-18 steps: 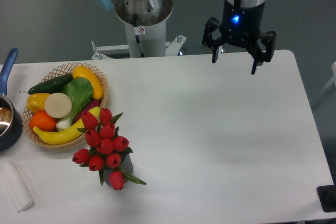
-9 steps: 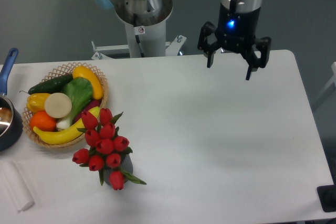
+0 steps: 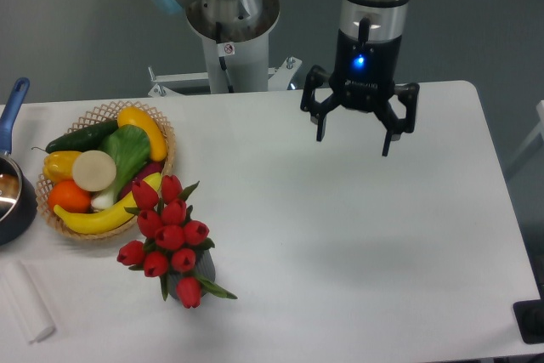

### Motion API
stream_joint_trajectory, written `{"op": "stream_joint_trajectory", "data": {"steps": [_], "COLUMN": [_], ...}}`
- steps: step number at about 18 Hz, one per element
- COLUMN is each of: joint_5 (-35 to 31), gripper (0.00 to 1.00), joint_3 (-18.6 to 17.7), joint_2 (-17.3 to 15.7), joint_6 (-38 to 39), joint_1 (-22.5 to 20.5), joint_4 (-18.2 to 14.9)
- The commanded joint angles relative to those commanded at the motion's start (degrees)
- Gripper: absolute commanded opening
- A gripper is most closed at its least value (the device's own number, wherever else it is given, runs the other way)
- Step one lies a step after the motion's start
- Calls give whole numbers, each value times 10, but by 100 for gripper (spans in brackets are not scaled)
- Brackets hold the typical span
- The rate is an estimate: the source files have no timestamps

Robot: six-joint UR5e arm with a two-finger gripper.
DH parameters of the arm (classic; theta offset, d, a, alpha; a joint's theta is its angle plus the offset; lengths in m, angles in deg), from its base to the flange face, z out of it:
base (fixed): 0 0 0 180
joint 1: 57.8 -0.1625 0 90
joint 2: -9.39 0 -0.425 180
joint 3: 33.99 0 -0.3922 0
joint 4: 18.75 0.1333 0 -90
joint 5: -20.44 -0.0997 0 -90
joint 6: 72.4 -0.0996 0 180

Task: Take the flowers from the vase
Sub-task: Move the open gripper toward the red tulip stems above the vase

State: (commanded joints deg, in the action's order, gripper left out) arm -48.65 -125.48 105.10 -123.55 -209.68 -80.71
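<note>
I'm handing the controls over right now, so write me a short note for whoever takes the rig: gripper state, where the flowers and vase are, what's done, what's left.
Gripper: open, empty, hanging above the far middle of the table.
Flowers: red tulips standing in the vase near the front left edge, just in front of the wicker basket of produce.
Done: nothing grasped; the gripper is well away from the bunch.
Left: bring the gripper over to the tulips, lower around the stems or buds, close, lift them clear of the vase. Mind the basket close behind.

Silver-grey UR5e arm w/ light-blue joint cap; black claw [image 3: 354, 133], blue LED lit, silver wrist cylinder w/ black slot.
</note>
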Motion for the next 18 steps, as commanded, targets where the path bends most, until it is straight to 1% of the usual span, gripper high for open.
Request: {"op": "stream_joint_trajectory", "data": {"steps": [1, 3, 5, 6, 10, 12, 14, 16, 18], "joint_5": [1, 0, -8, -22, -18, -7, 31, 68, 70], "gripper": [100, 100, 100, 100, 100, 100, 100, 100, 100], "joint_3": [-5, -18, -32, -40, -40, -33, -31, -32, -38], "joint_2": [2, 5, 10, 8, 15, 32, 37, 40, 39], "joint_6": [0, -3, 1, 3, -1, -18, -42, -46, -47], "joint_1": [6, 32, 42, 49, 66, 79, 86, 87, 90], "joint_4": [0, 8, 44, 59, 61, 62, 61, 61, 57]}}
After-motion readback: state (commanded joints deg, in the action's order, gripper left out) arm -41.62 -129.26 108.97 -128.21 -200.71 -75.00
